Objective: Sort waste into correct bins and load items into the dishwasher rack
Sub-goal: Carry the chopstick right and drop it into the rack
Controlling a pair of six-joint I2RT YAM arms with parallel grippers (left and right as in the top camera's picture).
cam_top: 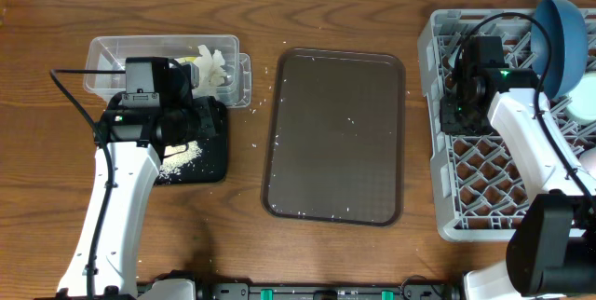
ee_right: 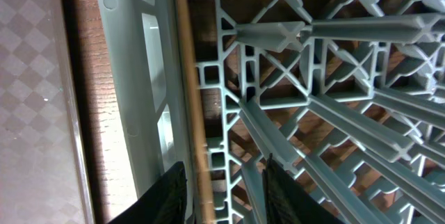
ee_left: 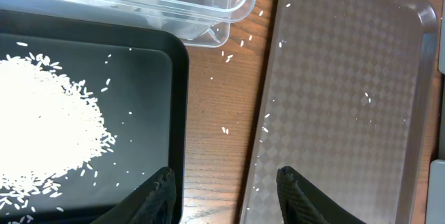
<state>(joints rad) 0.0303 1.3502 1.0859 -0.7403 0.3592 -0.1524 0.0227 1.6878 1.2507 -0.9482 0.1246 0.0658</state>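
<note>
The thin yellow-orange stick [ee_right: 189, 92] lies in the grey dishwasher rack [ee_right: 334, 78]. Its long axis follows the rack's outer wall and points straight away from the right pincer [ee_right: 222, 172]. Its near end passes between the pincer's fingers, just beside one and apart from the other; the jaws stand spread, gripping nothing. The left pincer [ee_left: 224, 175], likewise spread and empty, hovers beside the black tray [ee_left: 153, 113] of rice [ee_left: 42, 126].

Grained wooden surface [cam_top: 345, 263]; clear glossy plastic tub [cam_top: 102, 58]; smooth black tray [ee_left: 149, 113]; brown tray [cam_top: 372, 151] with embossed diamond texture; matt grey plastic rack [cam_top: 438, 188]
</note>
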